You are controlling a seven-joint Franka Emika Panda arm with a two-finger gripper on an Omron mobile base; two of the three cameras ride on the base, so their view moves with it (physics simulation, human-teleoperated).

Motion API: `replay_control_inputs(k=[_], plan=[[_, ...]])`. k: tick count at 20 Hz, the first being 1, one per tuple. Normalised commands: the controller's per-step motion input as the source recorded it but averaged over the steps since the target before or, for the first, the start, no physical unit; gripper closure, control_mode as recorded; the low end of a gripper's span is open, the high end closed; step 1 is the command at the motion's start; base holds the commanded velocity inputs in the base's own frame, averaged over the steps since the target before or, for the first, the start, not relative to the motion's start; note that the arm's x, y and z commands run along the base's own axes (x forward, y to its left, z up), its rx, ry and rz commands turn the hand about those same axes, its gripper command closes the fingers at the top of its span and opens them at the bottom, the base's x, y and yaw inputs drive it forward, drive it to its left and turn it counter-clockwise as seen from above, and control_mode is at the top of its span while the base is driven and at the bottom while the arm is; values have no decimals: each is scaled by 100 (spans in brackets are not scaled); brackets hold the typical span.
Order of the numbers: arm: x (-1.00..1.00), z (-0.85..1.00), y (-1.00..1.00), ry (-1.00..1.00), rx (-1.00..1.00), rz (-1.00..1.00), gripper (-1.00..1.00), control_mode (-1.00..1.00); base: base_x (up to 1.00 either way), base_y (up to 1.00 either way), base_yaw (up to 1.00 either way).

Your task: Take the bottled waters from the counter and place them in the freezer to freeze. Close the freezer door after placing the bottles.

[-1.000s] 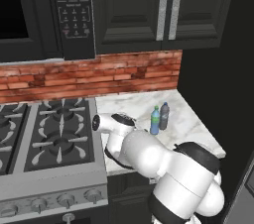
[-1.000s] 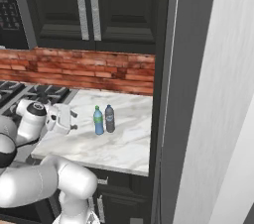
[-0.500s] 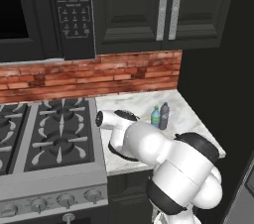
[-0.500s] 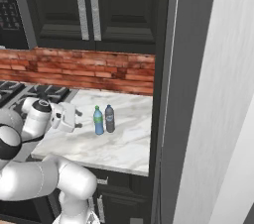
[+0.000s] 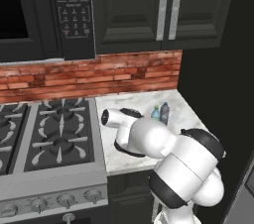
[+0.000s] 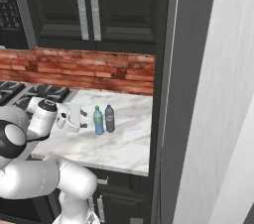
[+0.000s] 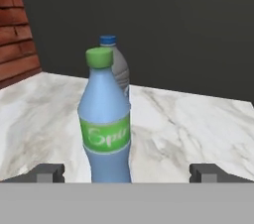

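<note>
Still on the worktop (image 6: 124, 148), both bottled waters await collection: the blue bottle with the green cap (image 7: 105, 124) stands upright directly ahead of the gripper (image 7: 126, 172), close in and lined up with the gap between its two fingertips, while the grey bottle with the dark cap (image 7: 118, 64) stands upright just behind the first, farther from the gripper and a little to one side. In the right base view the blue bottle (image 6: 98, 121) and the grey bottle (image 6: 110, 119) stand just beside each other, whether touching cannot be told, with the gripper (image 6: 78, 119) level with them and near the blue one's side. The gripper's jaws are spread wide and hold nothing; neither fingertip touches the plastic.

By this showing, the job has barely begun. No bottle has been lifted, none has reached the freezer, and the closing of the freezer door remains the last step. What appears to be in hand is the approach to the first bottle, the blue one being the likelier pick because it is nearer. The grey one stands so near that it could be nudged as the jaws close.

Beyond the bottles runs the red brick backsplash (image 6: 89, 72); to the gripper's rear lies the black gas stove (image 5: 49, 139), and the tall pale grey fridge panel (image 6: 208, 99) rises past the worktop's far end.
</note>
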Motion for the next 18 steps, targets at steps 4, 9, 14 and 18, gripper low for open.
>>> replay_control_inputs(k=[4, 9, 14, 18], plan=[[8, 0, -15, 0, 0, 0, -100, -100, 0, 0, 0], [15, 0, -9, 0, 0, 0, -100, -100, 0, 0, 0], [8, 0, 0, 0, 0, 0, -100, -100, 0, 0, 0], [4, 0, 0, 0, 0, 0, -100, -100, 0, 0, 0]])
